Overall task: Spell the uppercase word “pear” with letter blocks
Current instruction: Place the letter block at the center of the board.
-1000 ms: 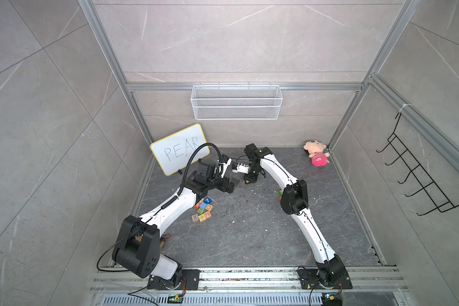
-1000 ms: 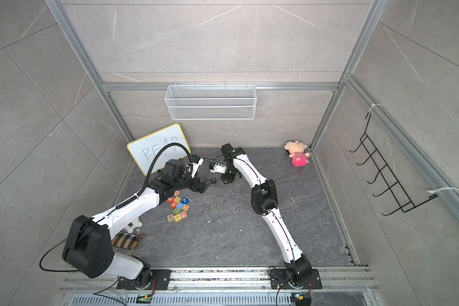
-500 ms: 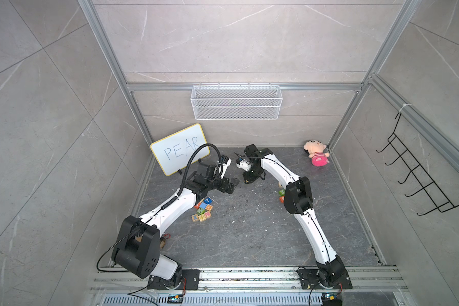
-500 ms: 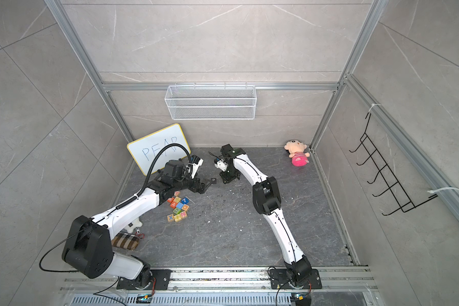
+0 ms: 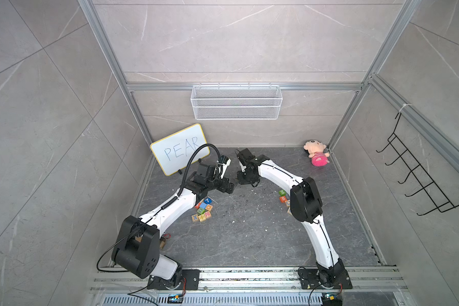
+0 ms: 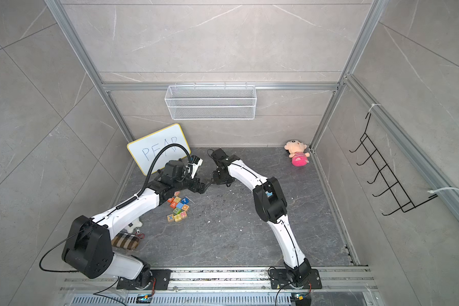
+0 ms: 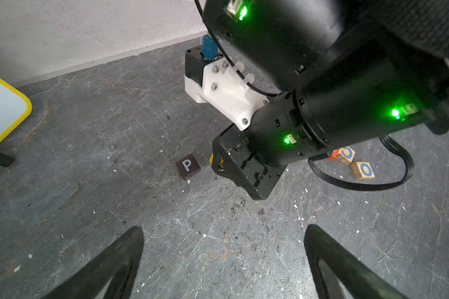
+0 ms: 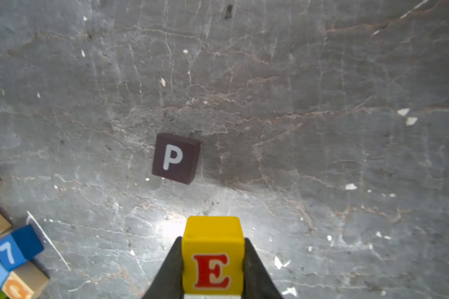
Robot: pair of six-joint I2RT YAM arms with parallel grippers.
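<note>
The right gripper (image 8: 212, 240) is clamped on the yellow E block (image 8: 213, 261). Its two dark fingers (image 8: 171, 266) press the block's opposite sides, and the red E faces the wrist camera. Whether the block touches the floor cannot be told. Just beyond it the black P block (image 8: 176, 158) lies flat on the dark stone floor (image 8: 322, 103), white letter up and apart from the E block. From the left wrist view the same P block (image 7: 188, 166) sits just beside the right gripper's black body (image 7: 244, 165), with a sliver of yellow showing at the gripper's tip.

The left gripper (image 7: 221, 233) is spread wide with nothing between its fingers (image 7: 109, 264), which hang over bare floor near the P block.

In both top views the two grippers meet in the rear part of the floor, left of its middle, the left gripper (image 5: 229, 186) just beside the right gripper (image 5: 245, 181). The P block is hidden there.

A cluster of coloured cubes (image 5: 203, 209) lies beside the left forearm, nearer the floor's left edge. Its letters are too small to read from above. The right wrist view shows a blue 7 cube (image 8: 13, 248) among them. A few more cubes (image 5: 283, 196) sit by the right arm's elbow.

A whiteboard (image 5: 180, 149) reading PEAR leans at the rear left corner, and a plush doll (image 5: 317, 156) lies in the rear right corner.
</note>
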